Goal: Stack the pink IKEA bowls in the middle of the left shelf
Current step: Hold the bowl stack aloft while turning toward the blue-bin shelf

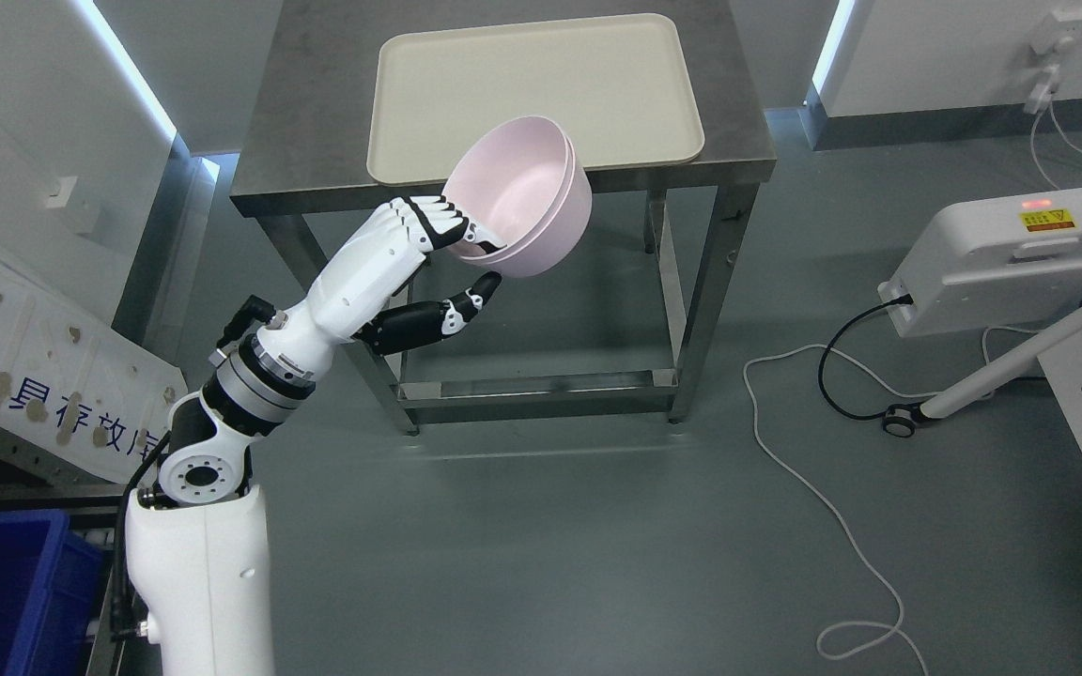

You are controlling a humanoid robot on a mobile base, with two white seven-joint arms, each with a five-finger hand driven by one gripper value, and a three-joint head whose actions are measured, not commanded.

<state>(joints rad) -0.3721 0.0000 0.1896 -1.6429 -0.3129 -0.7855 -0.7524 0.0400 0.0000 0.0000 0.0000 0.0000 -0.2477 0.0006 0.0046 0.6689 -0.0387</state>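
- Left hand (438, 253) clamped on the pink bowls (527, 197): white-and-black fingers (438, 218) hooked over the near rim and into the hollow, thumb (471, 302) pressed up under the outer wall.
- Two bowls nested, judging by the doubled rim line; held in the air, tipped steeply so the opening faces up and toward the fingers.
- Beyond the fingertips and lower down, the cream tray (541, 89) lying bare on the steel table (316, 122); no contact between bowls and tray.
- Storage shelf with a blue bin visible at the lower left; placing spot still to be found, presumably off to the thumb side or behind.
- Right hand out of sight.
- Risk one: inner bowl sliding out of the outer. Cause: steep tilt plus smooth plastic on smooth plastic; the fingers seem to press the inner wall, but whether they hold both cannot be told.
- Risk two: whole stack rotating in a rim pinch. Cause: grip at one edge only, weight hanging well past the fingertips.
- Risk three: clipping the table edge just below the bowls on a swing. Cause: bowl wall overhanging that edge.
- Materials: bowls matte pale-pink plastic, round, deep, thin-lipped, likely light and slippery.
- Tray flat, rounded corners, raised lip, dull finish.
- Table top brushed grey metal, square legs, hard edges.
- Floor smooth grey-green, with a loose white cable (823, 498) far out past the fingertips.
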